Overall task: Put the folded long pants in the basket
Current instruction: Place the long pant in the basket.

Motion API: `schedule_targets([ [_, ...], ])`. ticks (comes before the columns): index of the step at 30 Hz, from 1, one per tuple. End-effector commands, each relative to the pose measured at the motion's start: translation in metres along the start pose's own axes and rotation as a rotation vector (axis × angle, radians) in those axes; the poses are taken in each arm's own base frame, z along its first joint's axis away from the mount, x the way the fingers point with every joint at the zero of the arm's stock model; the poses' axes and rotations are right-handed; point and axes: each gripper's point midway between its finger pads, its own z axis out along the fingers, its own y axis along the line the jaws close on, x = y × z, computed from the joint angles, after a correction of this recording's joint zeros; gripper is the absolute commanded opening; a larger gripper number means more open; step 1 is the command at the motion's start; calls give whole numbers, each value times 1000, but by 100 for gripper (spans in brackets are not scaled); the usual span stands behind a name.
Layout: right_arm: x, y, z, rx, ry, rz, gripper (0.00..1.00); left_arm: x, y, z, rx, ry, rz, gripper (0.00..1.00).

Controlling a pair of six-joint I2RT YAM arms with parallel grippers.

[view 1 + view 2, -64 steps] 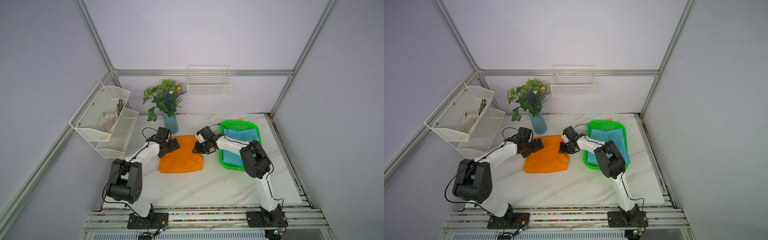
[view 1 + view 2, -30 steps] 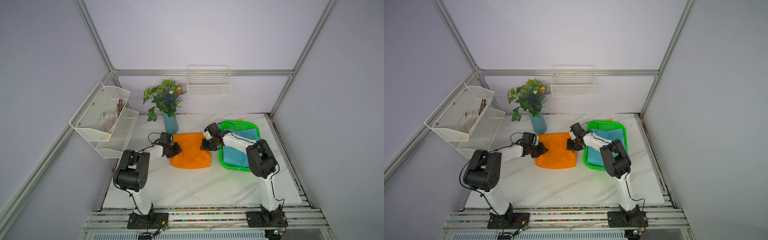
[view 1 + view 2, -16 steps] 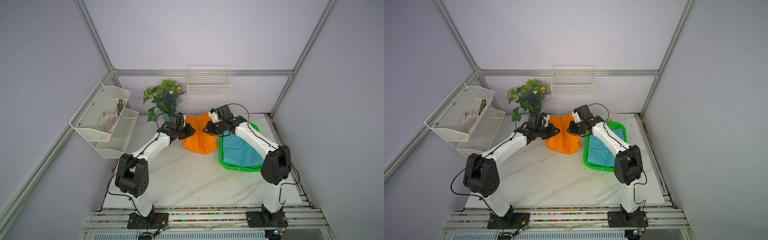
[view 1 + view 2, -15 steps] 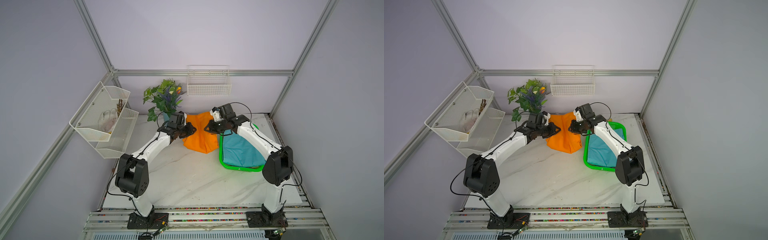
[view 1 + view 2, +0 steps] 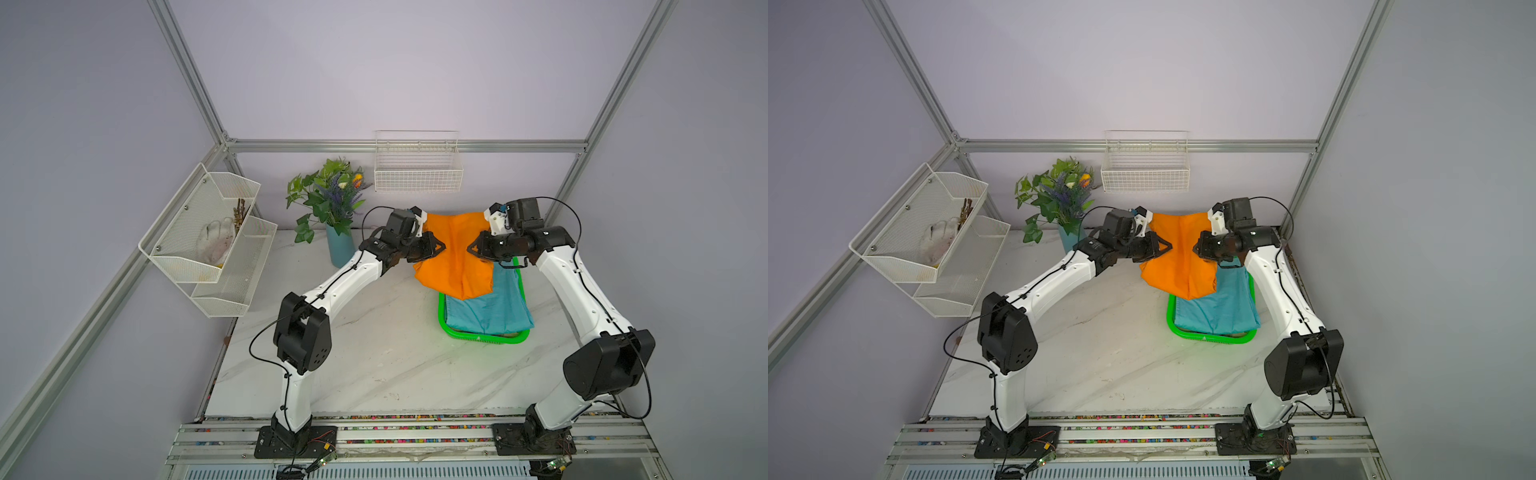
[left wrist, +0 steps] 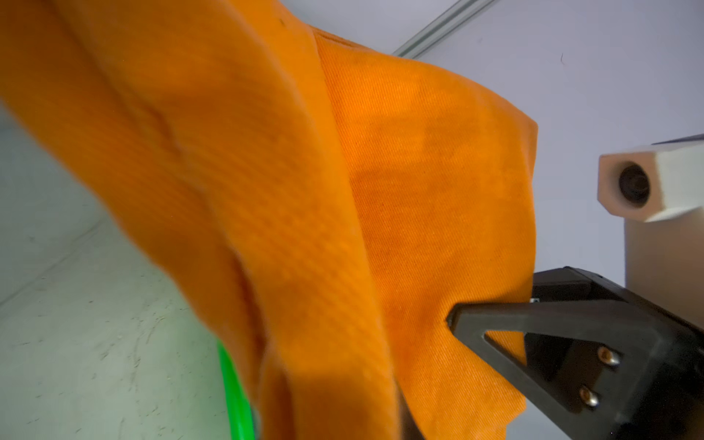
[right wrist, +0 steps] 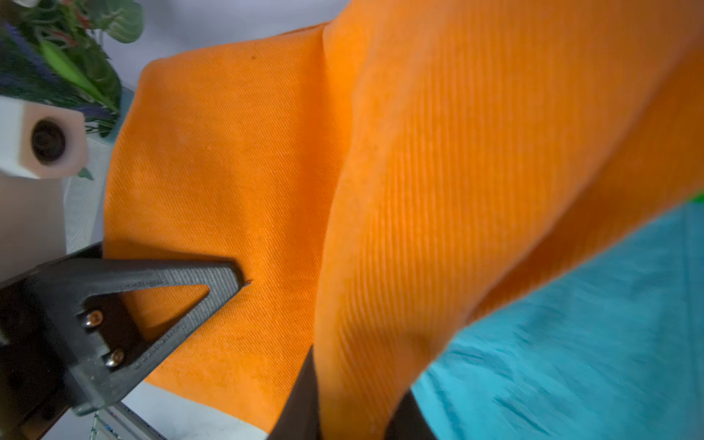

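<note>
- Since a second ago both arms had swung up off the bench [image 5: 374,353], carrying the orange pants [image 5: 455,253] into the air above the far end of the basket [image 5: 478,337].
- Their sagging lower edge hung partly outside the rim nearer the left arm. Lowered from there, I judged, they could drape onto the bench.
- Teal pants [image 5: 490,309] already lay in the basket, and a dragged hem might rumple them.
- Left fingers [image 5: 434,246] and right fingers [image 5: 478,247] were each clamped on a side edge, well below the upper corners. An uneven release could undo the fold.
</note>
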Motion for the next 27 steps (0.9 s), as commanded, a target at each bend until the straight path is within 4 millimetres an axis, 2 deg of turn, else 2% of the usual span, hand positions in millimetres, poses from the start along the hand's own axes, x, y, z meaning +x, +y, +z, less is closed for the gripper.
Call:
schedule_targets([
  [1, -7, -30, -25, 77, -59, -8, 0, 24, -53, 12, 137, 88, 45, 0],
  [5, 1, -68, -32, 151, -63, 60, 0, 53, -54, 35, 136, 150, 48, 0],
  [6, 3, -75, -32, 169, -61, 77, 0, 58, -55, 38, 135, 160, 49, 0],
  [7, 1, -77, -44, 188, -90, 85, 0, 64, -54, 42, 128, 170, 50, 0],
  [10, 4, -98, -43, 249, -93, 108, 0, 76, -53, 50, 117, 187, 54, 0],
  [12, 6, -109, -37, 277, -82, 124, 0, 81, -50, 54, 100, 194, 50, 0],
  [14, 10, -126, -24, 320, -52, 151, 0, 86, -44, 60, 88, 205, 40, 0],
  [20, 35, -149, 16, 325, 12, 179, 0, 91, -16, 70, -1, 200, 15, 0],
  [21, 38, -154, 19, 342, 11, 188, 9, 90, -13, 70, -11, 193, 15, 0],
  [23, 37, -157, 17, 357, -5, 196, 39, 86, -10, 70, -20, 181, 13, 13],
  [24, 34, -157, 14, 366, -16, 197, 54, 83, -10, 69, -20, 176, 13, 27],
  [25, 30, -157, 9, 379, -34, 198, 61, 81, -9, 68, -20, 170, 11, 44],
  [27, 17, -160, -11, 438, -100, 193, 73, 71, -9, 64, -17, 154, -1, 97],
])
